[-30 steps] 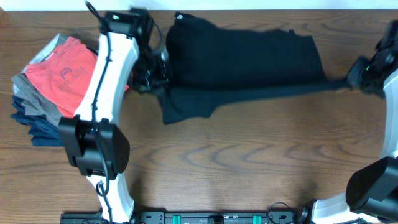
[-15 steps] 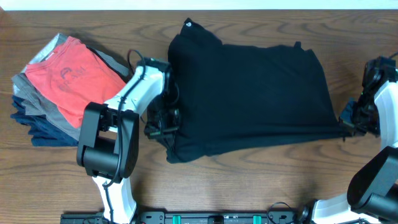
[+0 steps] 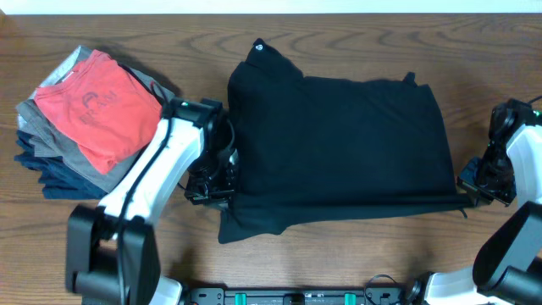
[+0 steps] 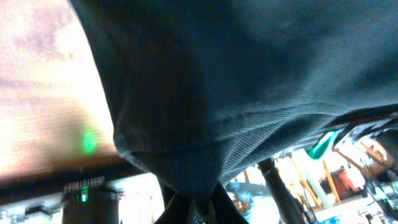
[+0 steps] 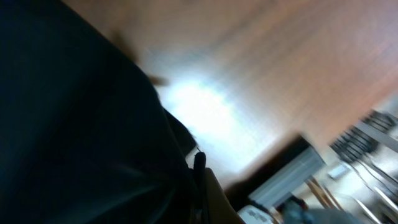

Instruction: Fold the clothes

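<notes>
We noted the black garment (image 3: 339, 144) lying spread across the middle of the wooden table (image 3: 339, 254), nearer the far edge, in a roughly rectangular shape. One corner pointed toward the back and carried a small white logo (image 3: 259, 48). The near edge ran in a taut line from left to right, and a loose flap sagged out below it at the near-left corner. The left gripper (image 3: 222, 185) sat at the left side of the garment, low on that edge. Its jaws were closed on the cloth. In the left wrist view the dark fabric (image 4: 249, 93) filled most of the frame and bunched down into the fingers (image 4: 214, 208) at the bottom. The right gripper (image 3: 471, 188) sat at the near-right corner of the garment, also clamped shut on the fabric where the taut edge ended. The right wrist view was blurred. We could make out the black cloth (image 5: 74, 124) drawn down to the gripper (image 5: 199, 180), with bare tabletop (image 5: 261, 74) beyond. Well to the left of the garment, apart from it, lay a stack of folded clothes (image 3: 51, 165), with a red-orange shirt (image 3: 97, 106) on top and grey and navy layers beneath.
</notes>
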Robot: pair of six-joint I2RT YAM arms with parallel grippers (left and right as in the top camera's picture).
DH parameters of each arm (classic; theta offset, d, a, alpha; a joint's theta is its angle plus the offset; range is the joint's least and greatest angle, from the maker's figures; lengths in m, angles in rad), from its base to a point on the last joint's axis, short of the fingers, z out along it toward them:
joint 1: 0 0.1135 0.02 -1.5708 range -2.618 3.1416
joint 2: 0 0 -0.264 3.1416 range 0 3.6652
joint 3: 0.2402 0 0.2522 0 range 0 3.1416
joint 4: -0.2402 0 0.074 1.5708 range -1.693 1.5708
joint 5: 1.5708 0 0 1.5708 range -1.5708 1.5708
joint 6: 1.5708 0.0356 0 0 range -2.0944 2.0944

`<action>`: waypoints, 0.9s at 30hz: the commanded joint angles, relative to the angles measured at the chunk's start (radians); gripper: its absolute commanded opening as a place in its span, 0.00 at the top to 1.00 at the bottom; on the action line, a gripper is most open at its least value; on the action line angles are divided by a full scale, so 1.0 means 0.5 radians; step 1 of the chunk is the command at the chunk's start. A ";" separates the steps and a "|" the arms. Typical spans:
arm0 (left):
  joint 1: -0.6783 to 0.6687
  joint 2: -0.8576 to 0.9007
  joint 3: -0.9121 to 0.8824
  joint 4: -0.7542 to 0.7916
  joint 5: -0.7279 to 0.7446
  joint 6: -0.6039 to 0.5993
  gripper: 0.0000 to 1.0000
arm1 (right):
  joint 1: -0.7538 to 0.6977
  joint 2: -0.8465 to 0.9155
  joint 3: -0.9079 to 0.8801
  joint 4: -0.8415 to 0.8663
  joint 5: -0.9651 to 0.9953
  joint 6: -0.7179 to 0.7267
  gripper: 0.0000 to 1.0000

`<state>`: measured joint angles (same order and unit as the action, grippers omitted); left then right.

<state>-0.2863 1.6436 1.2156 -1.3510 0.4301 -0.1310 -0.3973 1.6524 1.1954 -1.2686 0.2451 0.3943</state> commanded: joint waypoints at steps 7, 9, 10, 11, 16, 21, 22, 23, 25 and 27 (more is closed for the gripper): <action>0.027 -0.076 -0.019 0.426 -0.047 -0.040 0.94 | -0.016 -0.073 0.001 0.471 -0.427 -0.103 0.99; 0.038 -0.074 -0.019 0.498 -0.047 -0.046 0.94 | -0.016 -0.073 0.000 0.538 -0.440 -0.103 0.99; 0.046 -0.074 -0.019 0.522 -0.047 -0.047 0.94 | -0.016 -0.073 0.000 0.558 -0.440 -0.103 0.99; 0.060 -0.074 -0.019 0.543 -0.047 -0.047 0.94 | -0.016 -0.073 0.000 0.574 -0.440 -0.103 0.99; 0.142 -0.074 -0.019 0.634 -0.139 -0.156 0.94 | -0.016 -0.072 -0.002 0.658 -0.442 -0.104 0.99; 0.166 -0.073 -0.019 0.761 -0.151 -0.185 0.94 | -0.014 -0.072 -0.002 0.760 -0.590 -0.147 0.99; 0.164 -0.073 -0.019 0.789 -0.151 -0.185 0.94 | -0.012 -0.072 -0.002 0.771 -0.620 -0.156 0.99; 0.159 -0.070 -0.019 0.819 -0.151 -0.185 0.94 | -0.008 -0.072 -0.002 0.779 -0.627 -0.156 0.98; 0.155 -0.063 -0.019 0.887 -0.152 -0.185 0.94 | 0.007 -0.070 -0.002 0.790 -0.626 -0.156 0.98; 0.155 -0.053 -0.019 0.938 -0.152 -0.184 0.93 | 0.019 -0.061 -0.002 0.805 -0.626 -0.156 0.98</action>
<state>-0.2111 1.6073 1.2148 -0.8974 0.3809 -0.2127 -0.3969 1.6310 1.1950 -0.8738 -0.0544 0.3347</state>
